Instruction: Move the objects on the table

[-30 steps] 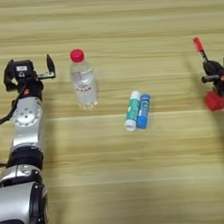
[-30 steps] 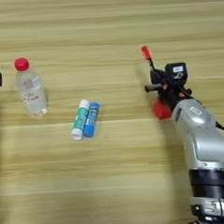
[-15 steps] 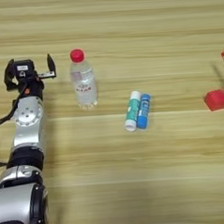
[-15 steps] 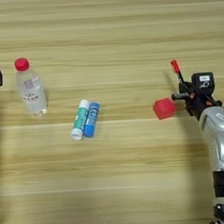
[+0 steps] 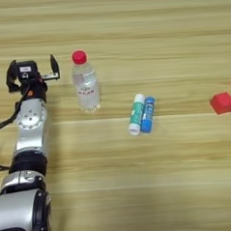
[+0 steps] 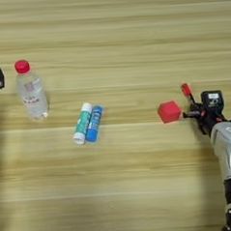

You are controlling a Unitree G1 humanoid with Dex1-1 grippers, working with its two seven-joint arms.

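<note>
The right gripper (image 6: 197, 113) has been drawn back toward the robot and to the right over the last second, and the marker (image 6: 186, 91) is carried with it, clenched between the fingers with its red tip showing just above them. The red cube (image 6: 169, 111), earlier right beside the gripper, is now left free on the table (image 6: 141, 183), just to the gripper's left. By this the marker is judged to be mid-move, its set-down not yet made. The left gripper (image 5: 31, 74) is kept parked with fingers spread, just left of the bottle (image 5: 85, 83). The green-and-white tube (image 5: 136, 114) and blue tube (image 5: 147, 114) are unmoved, touching side by side at centre.
</note>
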